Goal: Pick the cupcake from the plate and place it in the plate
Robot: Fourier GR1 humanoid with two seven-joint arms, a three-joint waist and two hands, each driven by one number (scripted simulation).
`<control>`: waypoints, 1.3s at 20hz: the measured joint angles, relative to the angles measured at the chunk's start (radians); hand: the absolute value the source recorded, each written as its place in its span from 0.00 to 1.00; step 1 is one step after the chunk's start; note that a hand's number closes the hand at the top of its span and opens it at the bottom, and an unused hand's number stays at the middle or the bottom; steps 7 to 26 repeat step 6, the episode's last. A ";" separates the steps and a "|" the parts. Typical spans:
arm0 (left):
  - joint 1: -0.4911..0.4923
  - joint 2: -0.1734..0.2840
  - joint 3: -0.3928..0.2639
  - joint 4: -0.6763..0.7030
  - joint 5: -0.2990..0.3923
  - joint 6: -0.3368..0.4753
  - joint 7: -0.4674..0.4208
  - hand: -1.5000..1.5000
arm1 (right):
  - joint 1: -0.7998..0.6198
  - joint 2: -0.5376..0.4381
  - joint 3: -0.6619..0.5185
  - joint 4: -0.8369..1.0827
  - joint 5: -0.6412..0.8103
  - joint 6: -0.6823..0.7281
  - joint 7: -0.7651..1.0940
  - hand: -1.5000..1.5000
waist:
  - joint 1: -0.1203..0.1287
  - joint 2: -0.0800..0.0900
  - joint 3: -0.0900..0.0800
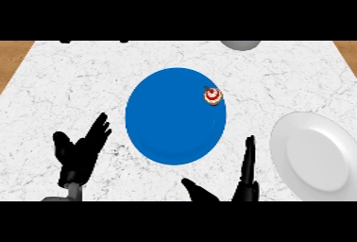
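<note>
Grey bowl point(241, 44) — far edge of marble counter point(77, 85).

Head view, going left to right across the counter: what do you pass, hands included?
Left hand → blue plate → cupcake, on that plate's right part → right hand → white plate. Both hands are open, and neither is on the cupcake.

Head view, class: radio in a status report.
Left hand open, right hand open, both empty. Small red-topped cupcake on round blue plate, right rim. Round white plate bare. Nothing between.
</note>
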 measured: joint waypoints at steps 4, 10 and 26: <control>-0.008 -0.002 0.010 0.011 -0.003 -0.009 0.001 0.50 | 0.107 0.024 0.033 -0.043 0.084 0.025 0.001 0.00 | 0.001 0.000 0.001; -0.003 -0.004 0.011 0.013 -0.006 -0.017 -0.015 0.50 | 0.149 0.016 0.047 -0.062 0.099 0.030 -0.008 0.00 | 0.001 0.000 0.001; -0.003 -0.004 0.011 0.013 -0.006 -0.017 -0.015 0.50 | 0.149 0.016 0.047 -0.062 0.099 0.030 -0.008 0.00 | 0.001 0.000 0.001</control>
